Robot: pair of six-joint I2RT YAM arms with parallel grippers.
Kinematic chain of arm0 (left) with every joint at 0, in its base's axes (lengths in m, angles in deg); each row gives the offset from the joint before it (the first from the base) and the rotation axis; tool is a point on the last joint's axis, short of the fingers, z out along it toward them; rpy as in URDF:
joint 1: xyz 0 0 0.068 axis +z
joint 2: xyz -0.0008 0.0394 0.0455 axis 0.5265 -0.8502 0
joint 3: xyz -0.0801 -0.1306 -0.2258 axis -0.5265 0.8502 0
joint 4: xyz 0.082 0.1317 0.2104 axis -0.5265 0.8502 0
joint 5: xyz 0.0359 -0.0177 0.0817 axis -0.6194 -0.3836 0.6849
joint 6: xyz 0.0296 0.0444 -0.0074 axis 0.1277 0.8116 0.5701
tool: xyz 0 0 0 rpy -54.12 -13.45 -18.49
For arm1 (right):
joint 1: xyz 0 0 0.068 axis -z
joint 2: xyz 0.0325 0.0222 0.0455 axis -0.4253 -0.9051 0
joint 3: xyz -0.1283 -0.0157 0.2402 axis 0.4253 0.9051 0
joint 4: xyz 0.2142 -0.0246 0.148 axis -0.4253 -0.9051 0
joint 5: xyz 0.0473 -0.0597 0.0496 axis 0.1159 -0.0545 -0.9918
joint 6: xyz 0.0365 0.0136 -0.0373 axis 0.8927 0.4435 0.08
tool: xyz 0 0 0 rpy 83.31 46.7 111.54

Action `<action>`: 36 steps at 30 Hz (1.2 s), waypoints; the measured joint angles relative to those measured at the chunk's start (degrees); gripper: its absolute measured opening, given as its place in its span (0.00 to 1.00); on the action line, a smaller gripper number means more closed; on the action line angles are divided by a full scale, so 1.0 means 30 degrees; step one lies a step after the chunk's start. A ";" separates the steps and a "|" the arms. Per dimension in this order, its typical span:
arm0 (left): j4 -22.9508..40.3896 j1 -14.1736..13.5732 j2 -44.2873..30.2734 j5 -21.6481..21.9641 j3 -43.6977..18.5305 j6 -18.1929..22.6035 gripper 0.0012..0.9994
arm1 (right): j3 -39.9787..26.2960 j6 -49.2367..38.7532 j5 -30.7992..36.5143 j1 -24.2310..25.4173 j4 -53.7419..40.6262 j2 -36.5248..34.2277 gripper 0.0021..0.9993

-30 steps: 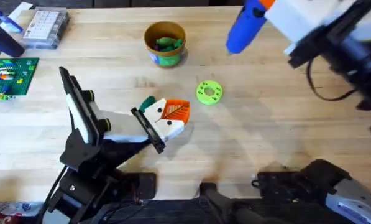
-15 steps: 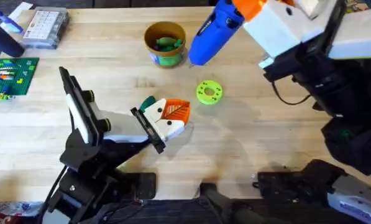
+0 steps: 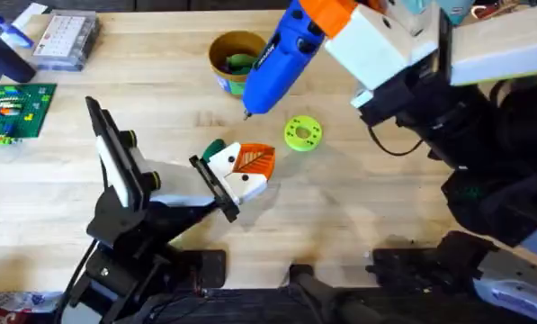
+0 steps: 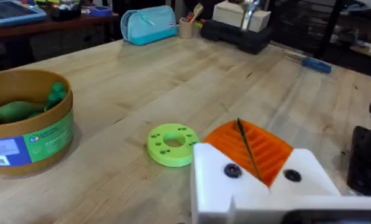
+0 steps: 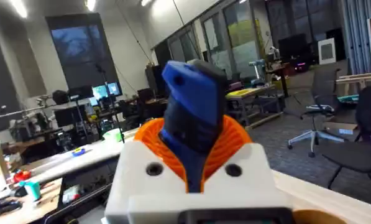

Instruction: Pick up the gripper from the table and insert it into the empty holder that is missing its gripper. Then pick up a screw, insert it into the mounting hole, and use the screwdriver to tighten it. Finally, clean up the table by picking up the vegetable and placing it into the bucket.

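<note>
Currently the bucket (image 3: 237, 61) is sitting upright toward the far side of the worktop (image 3: 385, 207), holding a green vegetable (image 3: 240, 62); the left wrist view is showing it lying inside against the wall. The lime-green disc (image 3: 302, 132) is lying flat between the bucket and the left pincer (image 3: 246, 174). The right pincer (image 3: 335, 18) is gripping the screwdriver (image 3: 275, 58) around its body, held tilted in the air, with the bit pointing down toward the bare wood just beside the bucket and near the disc. The left pincer is resting low near the disc; it is closed.
</note>
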 joint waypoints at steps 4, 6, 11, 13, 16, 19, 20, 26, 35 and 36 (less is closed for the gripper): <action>-0.0006 0.0000 0.0000 0.0000 0.0000 -0.0006 0.01 | 0.0000 0.0057 0.0191 0.0000 0.0307 0.0007 0.07; -0.0006 0.0000 0.0002 0.0000 0.0000 0.0000 0.01 | 0.0000 0.0044 0.0151 0.0000 0.0304 0.0006 0.07; -0.0006 0.0000 0.0006 0.0000 0.0000 0.0000 0.01 | -0.0112 -0.0726 -0.0984 -0.0025 -0.0487 -0.0011 0.07; -0.0006 0.0000 0.0000 0.0001 0.0000 0.0000 0.01 | -0.0449 -0.0960 -0.1398 -0.0081 -0.1408 -0.0168 0.07; -0.0006 0.0000 0.0001 0.0000 0.0000 0.0000 0.01 | -0.1120 -0.1189 -0.1758 -0.0244 -0.2686 -0.0492 0.07; -0.0006 0.0000 0.0001 0.0000 0.0000 -0.0001 0.01 | -0.1623 -0.1435 -0.2330 -0.0451 -0.3009 -0.0801 0.07; -0.0006 0.0000 0.0007 0.0000 0.0000 -0.0007 0.01 | -0.1738 -0.1494 -0.2452 -0.0517 -0.3008 -0.0867 0.07; -0.0006 0.0000 0.0001 0.0000 0.0000 0.0000 0.01 | -0.2069 -0.1701 -0.2814 -0.1148 -0.2879 -0.1409 0.07; -0.0006 0.0000 0.0000 0.0000 0.0000 0.0000 0.01 | -0.2069 -0.2388 -0.2965 -0.1945 -0.2974 -0.2223 0.07; -0.0006 0.0000 0.0001 0.0000 0.0000 0.0000 0.01 | -0.2069 -0.2548 -0.2968 -0.1945 -0.2981 -0.2229 0.07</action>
